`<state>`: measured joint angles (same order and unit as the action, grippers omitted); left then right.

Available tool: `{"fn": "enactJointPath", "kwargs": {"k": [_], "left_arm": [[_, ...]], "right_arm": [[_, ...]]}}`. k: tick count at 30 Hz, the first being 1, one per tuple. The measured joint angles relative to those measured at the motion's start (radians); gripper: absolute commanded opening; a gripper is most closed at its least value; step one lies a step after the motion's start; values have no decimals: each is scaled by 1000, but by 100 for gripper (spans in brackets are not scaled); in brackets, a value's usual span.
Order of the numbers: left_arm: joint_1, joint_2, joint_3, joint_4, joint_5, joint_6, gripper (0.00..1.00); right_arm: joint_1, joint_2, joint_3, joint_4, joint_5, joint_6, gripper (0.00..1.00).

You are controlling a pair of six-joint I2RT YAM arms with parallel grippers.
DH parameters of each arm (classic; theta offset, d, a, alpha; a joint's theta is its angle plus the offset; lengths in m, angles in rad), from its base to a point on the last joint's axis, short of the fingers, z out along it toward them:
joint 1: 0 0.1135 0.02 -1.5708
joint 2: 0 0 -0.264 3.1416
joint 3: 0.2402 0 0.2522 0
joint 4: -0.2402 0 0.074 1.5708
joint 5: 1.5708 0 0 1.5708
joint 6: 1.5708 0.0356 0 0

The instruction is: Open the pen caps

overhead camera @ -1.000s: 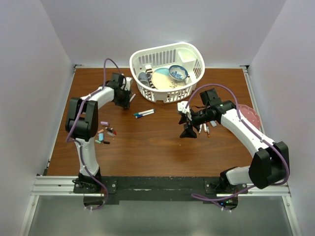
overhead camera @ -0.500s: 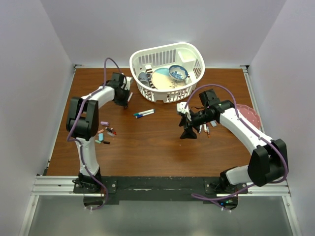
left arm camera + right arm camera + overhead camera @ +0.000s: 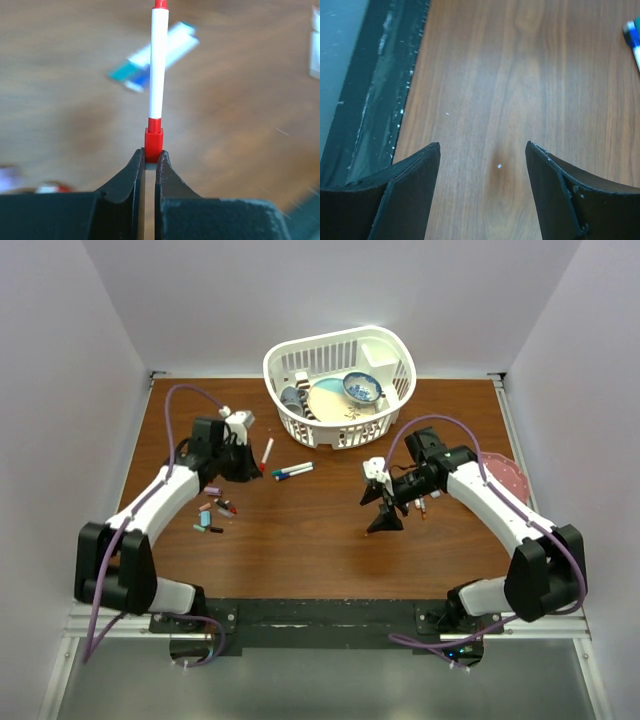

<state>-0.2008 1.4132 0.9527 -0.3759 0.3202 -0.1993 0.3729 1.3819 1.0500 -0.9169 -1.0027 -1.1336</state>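
My left gripper [image 3: 256, 471] [image 3: 150, 159] is shut on the square red end [image 3: 154, 142] of a red marker [image 3: 266, 452]. Its white barrel [image 3: 158, 65] points straight away from the jaws and is held off the table. My right gripper [image 3: 383, 513] [image 3: 482, 150] is open and empty over bare wood. Two capped markers, teal and blue [image 3: 292, 471], lie mid-table, blurred in the left wrist view [image 3: 150, 57]. Several loose pen caps lie at the left: pink [image 3: 212, 490], teal [image 3: 205, 520], red [image 3: 226, 506], black [image 3: 213, 529].
A white basket [image 3: 385, 340] with dishes stands at the back centre. Several thin markers [image 3: 416, 502] lie beside the right arm. A red plate [image 3: 512, 475] sits at the right edge. A blue marker tip [image 3: 632, 37] shows in the right wrist view.
My left arm has risen and moved a little toward the front, carrying the red marker. My right gripper has shifted slightly nearer and stays open.
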Motion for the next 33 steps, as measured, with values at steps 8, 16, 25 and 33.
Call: {"fn": "enactJointPath", "kwargs": {"k": [8,16,25,33], "left_arm": [[-251,-47,-229,104,305,-154,0],[-508,109,-222,260,437,-249,0],[-569,198,-157,362,491,-288,0],[-575,198,-157,391,522,-297,0]], "right_arm": [[46,-114,-75,-4,-29,-114,78],[154,-101,-132,36,74,-151,78],[308,-3,-176,111,235,-152,60],[359,34,-181,177,330,-116,31]]}}
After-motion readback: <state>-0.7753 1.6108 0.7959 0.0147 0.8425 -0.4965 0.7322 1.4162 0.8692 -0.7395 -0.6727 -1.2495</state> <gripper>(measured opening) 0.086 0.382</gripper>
